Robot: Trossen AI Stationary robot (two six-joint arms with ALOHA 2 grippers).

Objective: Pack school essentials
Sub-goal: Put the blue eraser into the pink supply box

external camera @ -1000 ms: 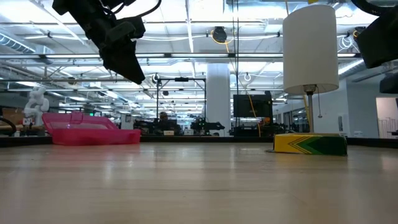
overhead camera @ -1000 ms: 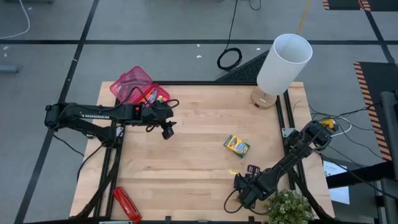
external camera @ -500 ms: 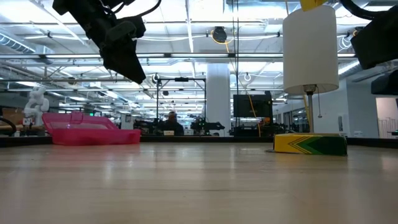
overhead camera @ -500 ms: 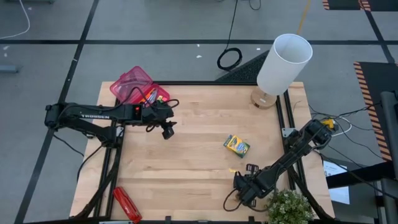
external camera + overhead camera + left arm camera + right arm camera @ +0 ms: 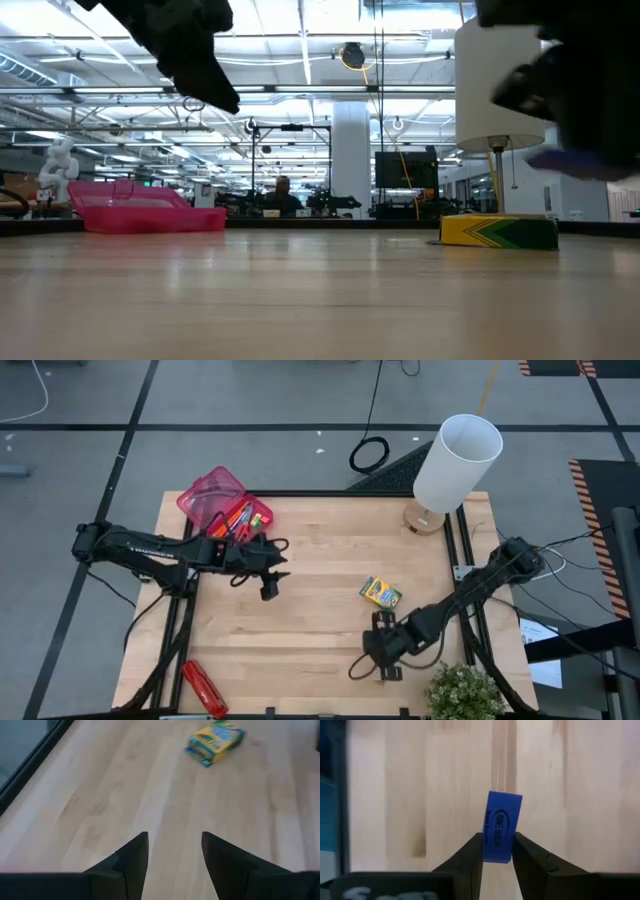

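Note:
My right gripper (image 5: 374, 648) hovers over the near right part of the table, shut on a small blue eraser (image 5: 499, 833). In the low view it is a dark blur (image 5: 575, 110). The green-yellow crayon box (image 5: 380, 594) lies flat on the table just beyond it. My left gripper (image 5: 270, 588) hangs open above bare wood left of centre, near the pink box (image 5: 222, 505), which holds pens and scissors. The left wrist view shows the crayon box (image 5: 216, 740) well ahead of the open fingers (image 5: 174, 855). My right gripper pinches the blue eraser between its two fingers, on the two flat faces of its nearer end (image 5: 497, 851). The rest of the eraser sticks out past the fingertips. The eraser is lifted clear of the table, with wood showing beneath it.
A white lamp (image 5: 455, 460) stands at the far right corner. A potted plant (image 5: 465, 695) sits at the near right edge, close to my right arm. A long red stapler-like object (image 5: 204, 687) lies at the near left corner. The middle of the table is bare wood.
My right gripper has swung from the near right corner toward the table's left and a little toward the far edge, ending beside the crayon box. My left gripper has shifted slightly toward the near edge, away from the pink box.

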